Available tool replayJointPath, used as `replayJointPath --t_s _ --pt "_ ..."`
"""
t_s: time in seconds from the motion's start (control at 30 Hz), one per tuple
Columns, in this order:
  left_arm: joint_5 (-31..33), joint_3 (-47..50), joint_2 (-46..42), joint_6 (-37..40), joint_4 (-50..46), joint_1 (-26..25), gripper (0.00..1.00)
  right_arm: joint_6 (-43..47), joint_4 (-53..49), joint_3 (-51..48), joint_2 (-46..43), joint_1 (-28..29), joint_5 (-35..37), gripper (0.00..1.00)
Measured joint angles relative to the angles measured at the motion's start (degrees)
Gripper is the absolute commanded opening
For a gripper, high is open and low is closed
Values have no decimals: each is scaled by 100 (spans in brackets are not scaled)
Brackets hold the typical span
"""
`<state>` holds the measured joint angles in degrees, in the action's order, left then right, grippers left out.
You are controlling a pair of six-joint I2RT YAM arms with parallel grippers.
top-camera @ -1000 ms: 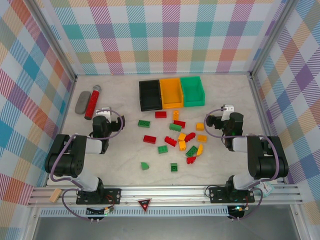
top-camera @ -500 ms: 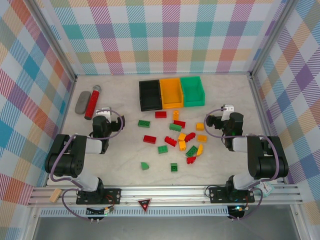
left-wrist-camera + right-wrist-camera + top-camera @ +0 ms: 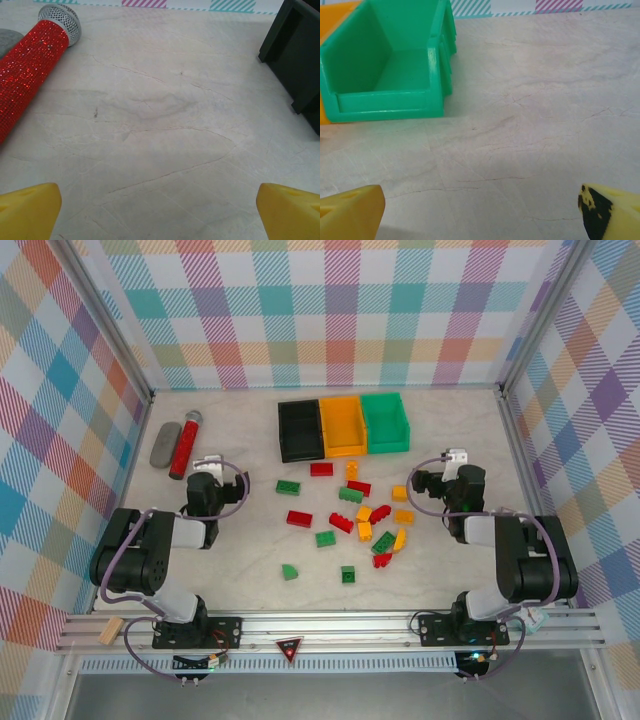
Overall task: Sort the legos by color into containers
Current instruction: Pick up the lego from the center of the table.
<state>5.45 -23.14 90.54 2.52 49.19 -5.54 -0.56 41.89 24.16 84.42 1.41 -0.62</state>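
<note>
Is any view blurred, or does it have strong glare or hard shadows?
Top external: sharp, evenly lit, legos cast only faint shadows. Left wrist: table sharp, the near yellow fingertips blurred. Right wrist: green bin clear, fingertips soft; no glare.

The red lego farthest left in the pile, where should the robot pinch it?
Pinch the red lego across its narrow middle, one finger on each long side, coming straight down from above. It lies flat with bare table around it, so nothing should block the fingers. The open left gripper looks nearest.
</note>
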Motion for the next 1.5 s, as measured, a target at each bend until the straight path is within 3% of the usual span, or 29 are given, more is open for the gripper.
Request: replayJointPath --t_s 0.3,0.53,0.6,0.7,0.93,1.07,1.23,1.5 --pt "459 232 0 61 308 -157 100 -280 -1029 -4 -1593 17 192 99" --pt "763 334 -201 101 328 -232 100 -1561 -2262 315 -2173 17 -330 99" --pt "796 236 -564 98 -205 -236 100 -1945 -2409 417 -2046 17 -734 99" --pt "839 -422 -1390 -138 -1729 -264 100 -2345 -2415 483 -1670 199 -1108 99" --pt "782 -2400 -2146 -1537 -4360 -269 100 -2538 -2695 483 -1261 933 -881 99" --pt "-92 -2754 -1681 -2116 -5320 -269 92 -2540 -2830 533 -1209 1075 -695 99" --pt "-1207 -2999 -737 -2529 -6317 -490 93 -2542 -2973 656 -1067 1147 -485 99" --pt "-1335 -4754 848 -2273 -7923 -1617 92 -2544 -3115 785 -994 1272 -321 99"
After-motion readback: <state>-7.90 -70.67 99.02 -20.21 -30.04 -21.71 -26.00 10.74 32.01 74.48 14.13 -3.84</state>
